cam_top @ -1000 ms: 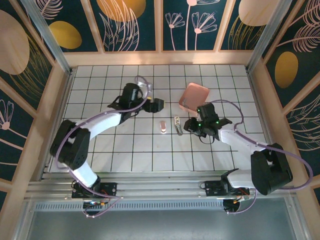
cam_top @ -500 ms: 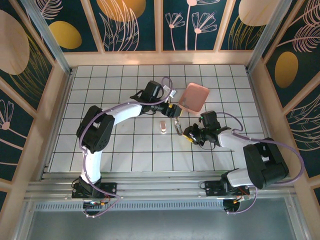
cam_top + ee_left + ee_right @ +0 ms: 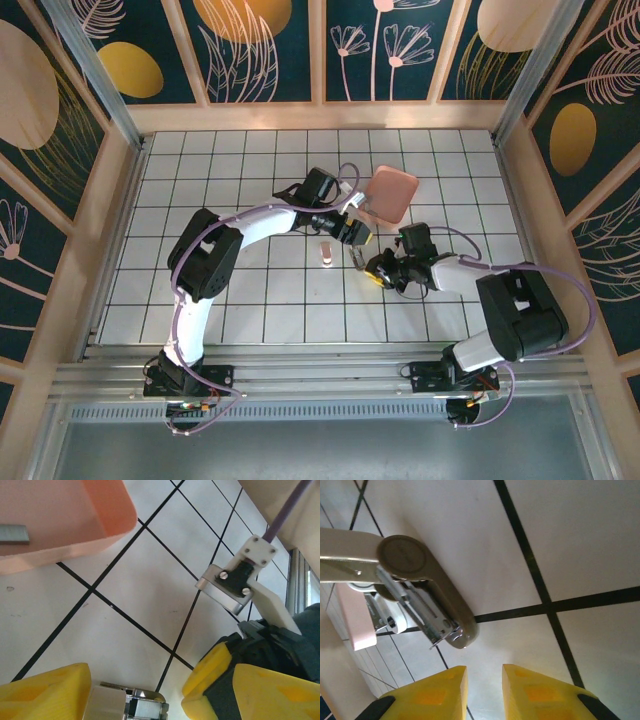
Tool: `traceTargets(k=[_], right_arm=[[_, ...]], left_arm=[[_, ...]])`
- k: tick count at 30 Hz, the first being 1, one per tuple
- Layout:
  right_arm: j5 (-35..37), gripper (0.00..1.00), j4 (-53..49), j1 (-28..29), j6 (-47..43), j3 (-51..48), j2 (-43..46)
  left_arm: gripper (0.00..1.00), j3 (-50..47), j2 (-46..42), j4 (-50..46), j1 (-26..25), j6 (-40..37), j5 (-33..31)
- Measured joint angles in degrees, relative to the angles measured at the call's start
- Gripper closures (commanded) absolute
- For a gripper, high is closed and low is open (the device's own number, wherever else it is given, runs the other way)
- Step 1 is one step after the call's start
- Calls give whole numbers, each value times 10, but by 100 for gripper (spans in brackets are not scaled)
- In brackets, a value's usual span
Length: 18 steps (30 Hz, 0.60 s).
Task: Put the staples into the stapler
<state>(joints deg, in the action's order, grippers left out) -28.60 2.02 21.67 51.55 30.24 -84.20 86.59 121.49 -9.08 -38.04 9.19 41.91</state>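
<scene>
The stapler point(image 3: 356, 256) lies on the tiled floor mid-table, its metal magazine exposed point(image 3: 420, 587). My left gripper point(image 3: 351, 236) hangs over its far end, open. The stapler's white and metal end point(image 3: 140, 707) sits between the yellow fingers point(image 3: 45, 692), close to the left one. My right gripper point(image 3: 376, 270) is just right of the stapler, low over the tiles. Its jaws point(image 3: 485, 672) stand a narrow gap apart with nothing between them, a little short of the stapler's rounded end. The staples point(image 3: 12, 534), a small silver-grey strip, lie inside the pink tray point(image 3: 107, 507).
The salmon-pink tray point(image 3: 393, 190) sits tilted just behind both grippers. A small pale pink piece point(image 3: 326, 252) stands left of the stapler. A yellow finger of the right gripper point(image 3: 210, 675) crowds the left wrist view. Wooden walls ring the tiled floor.
My left arm has swung right from the middle of the floor to over the stapler, its jaws narrowing. The right gripper has drawn in toward the stapler and its jaws have narrowed too.
</scene>
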Motion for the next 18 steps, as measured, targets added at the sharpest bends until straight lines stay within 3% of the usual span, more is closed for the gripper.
traceTargets(k=[18], right_arm=[[-5, 74, 12, -2, -4, 10, -25]], left_arm=[[30, 4, 0, -57, -5, -36, 52]])
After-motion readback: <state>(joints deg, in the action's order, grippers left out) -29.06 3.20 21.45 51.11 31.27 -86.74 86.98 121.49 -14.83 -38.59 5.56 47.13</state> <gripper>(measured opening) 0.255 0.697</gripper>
